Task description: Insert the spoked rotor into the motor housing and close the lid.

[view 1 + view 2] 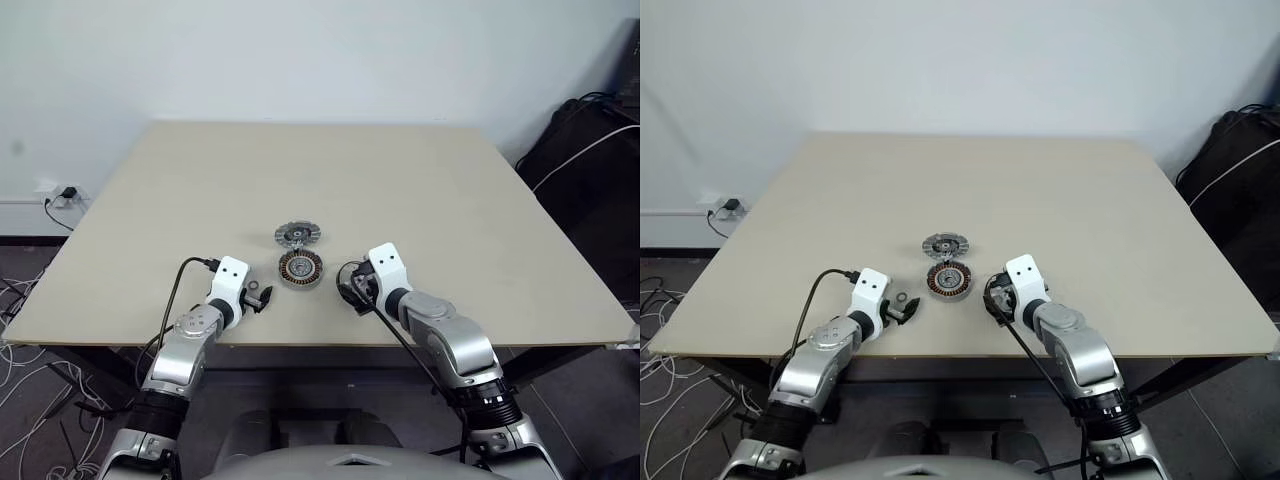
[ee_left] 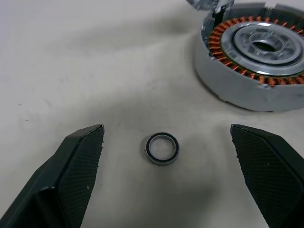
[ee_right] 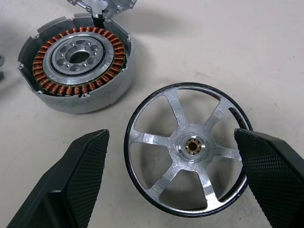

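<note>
Evidently poised to grasp, the right gripper (image 3: 171,175) hangs wide open astride the spoked rotor (image 3: 189,147) lying flat beside the motor housing (image 3: 76,66), while the left gripper (image 2: 166,175), equally wide, brackets a small loose ring (image 2: 162,148) on the table (image 1: 450,200).

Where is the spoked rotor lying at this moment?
The spoked rotor lies flat on the table between the open fingers of the right gripper, just right of the motor housing.
</note>
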Controlling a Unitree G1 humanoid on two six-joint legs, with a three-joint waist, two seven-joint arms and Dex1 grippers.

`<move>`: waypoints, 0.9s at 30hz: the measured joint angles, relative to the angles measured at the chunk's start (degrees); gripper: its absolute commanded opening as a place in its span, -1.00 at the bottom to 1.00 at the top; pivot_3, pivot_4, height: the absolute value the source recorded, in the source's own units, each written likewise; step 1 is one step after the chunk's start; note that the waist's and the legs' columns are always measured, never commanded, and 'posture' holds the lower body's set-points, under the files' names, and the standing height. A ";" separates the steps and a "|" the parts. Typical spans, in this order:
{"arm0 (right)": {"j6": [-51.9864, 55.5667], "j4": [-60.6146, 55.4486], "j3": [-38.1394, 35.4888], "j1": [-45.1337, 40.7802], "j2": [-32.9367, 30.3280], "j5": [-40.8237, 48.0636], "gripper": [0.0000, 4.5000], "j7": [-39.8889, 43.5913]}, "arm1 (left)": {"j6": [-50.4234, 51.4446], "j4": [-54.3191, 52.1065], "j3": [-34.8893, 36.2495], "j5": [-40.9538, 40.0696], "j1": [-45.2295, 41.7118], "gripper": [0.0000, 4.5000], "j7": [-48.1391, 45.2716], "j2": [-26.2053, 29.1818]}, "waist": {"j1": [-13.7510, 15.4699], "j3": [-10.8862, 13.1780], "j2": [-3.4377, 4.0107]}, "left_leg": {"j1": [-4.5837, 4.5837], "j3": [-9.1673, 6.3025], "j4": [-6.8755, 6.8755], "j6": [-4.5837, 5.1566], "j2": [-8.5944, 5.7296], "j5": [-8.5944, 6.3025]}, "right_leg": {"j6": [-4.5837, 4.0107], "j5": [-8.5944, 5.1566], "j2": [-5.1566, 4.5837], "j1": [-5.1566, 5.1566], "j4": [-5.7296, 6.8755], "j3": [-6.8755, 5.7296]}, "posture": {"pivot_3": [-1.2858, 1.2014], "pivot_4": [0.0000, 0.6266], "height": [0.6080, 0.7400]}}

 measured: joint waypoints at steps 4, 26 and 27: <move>0.10 -0.32 -0.19 0.15 0.38 0.04 1.00 -0.37 | -0.03 2.30 -0.12 0.05 -0.94 1.00 -0.97 -0.50 | 0.00 0.00 0.00 | 0.00 -0.01 0.00 0.00 0.00 0.00 | 0.07 0.04 -0.01 0.00 0.00 0.01 | 0.03 -1.00 1.00; 1.98 -2.25 -0.79 0.89 1.19 0.03 1.00 -1.18 | 1.99 -2.25 -1.02 2.08 2.22 -0.70 -1.12 0.07 | -0.24 -0.40 0.19 | 0.01 -0.02 -0.06 -0.01 0.00 -0.01 | -0.26 -0.09 -0.20 -0.03 0.01 0.20 | 0.03 -1.00 1.00; 2.16 -2.27 -0.79 0.90 1.18 0.02 1.00 -1.18 | 2.61 -3.21 -1.02 2.04 2.73 -0.70 -1.24 0.22 | -0.24 -0.40 0.20 | 0.01 -0.02 -0.07 -0.01 0.00 -0.01 | -0.28 -0.10 -0.21 -0.04 0.01 0.20 | 0.03 -1.00 1.00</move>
